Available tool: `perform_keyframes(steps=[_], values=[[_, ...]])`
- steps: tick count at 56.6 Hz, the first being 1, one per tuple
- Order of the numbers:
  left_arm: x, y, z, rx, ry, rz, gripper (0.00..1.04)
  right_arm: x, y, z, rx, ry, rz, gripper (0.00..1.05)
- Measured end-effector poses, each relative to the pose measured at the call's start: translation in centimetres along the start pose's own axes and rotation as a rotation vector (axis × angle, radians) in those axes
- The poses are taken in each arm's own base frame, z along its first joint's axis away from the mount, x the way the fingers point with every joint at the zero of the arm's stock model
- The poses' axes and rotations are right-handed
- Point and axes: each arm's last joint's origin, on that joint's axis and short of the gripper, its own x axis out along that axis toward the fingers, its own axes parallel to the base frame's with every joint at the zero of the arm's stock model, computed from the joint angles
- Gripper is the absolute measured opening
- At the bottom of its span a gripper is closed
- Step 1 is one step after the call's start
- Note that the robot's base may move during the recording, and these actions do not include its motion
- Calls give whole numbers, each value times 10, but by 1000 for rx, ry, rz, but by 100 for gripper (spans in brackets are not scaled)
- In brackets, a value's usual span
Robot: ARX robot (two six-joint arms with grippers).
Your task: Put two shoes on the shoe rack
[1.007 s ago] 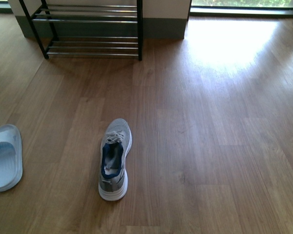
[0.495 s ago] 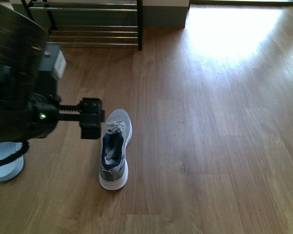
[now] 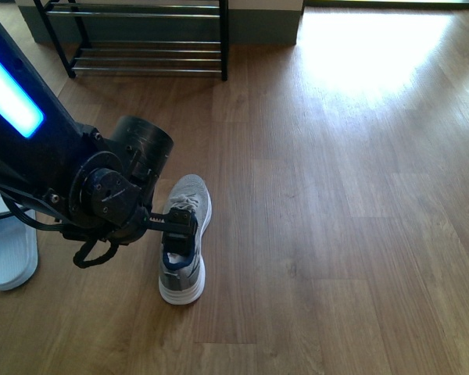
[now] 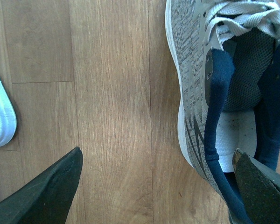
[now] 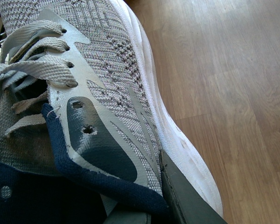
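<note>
Your pale blue rubber slide (image 3: 8,254) lies left of the grey knit, white-soled sneaker (image 3: 184,254); the black-framed chrome-rod shoe rack (image 3: 141,39) stands beyond it. Your left gripper (image 4: 157,154) gapes astride that sneaker's collar. Your right gripper (image 5: 144,205) rests a finger (image 5: 189,203) against a second grey sneaker (image 5: 107,84); you cannot tell its grip.

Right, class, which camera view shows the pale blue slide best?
The front view: most of the pale blue slide shows at the left, its far end hidden by the left arm. The left wrist view catches only its edge. The right wrist view shows none of it.
</note>
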Motion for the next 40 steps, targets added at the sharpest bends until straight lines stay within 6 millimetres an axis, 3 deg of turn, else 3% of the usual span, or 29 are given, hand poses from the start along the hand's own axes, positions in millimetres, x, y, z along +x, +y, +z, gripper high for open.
perform_keyframes(steps=[19, 40], values=[[36, -9, -2, 22, 32, 15, 95, 0, 0, 0, 0, 0, 0, 1], [59, -25, -1, 62, 49, 10, 95, 0, 0, 0, 0, 0, 0, 1]])
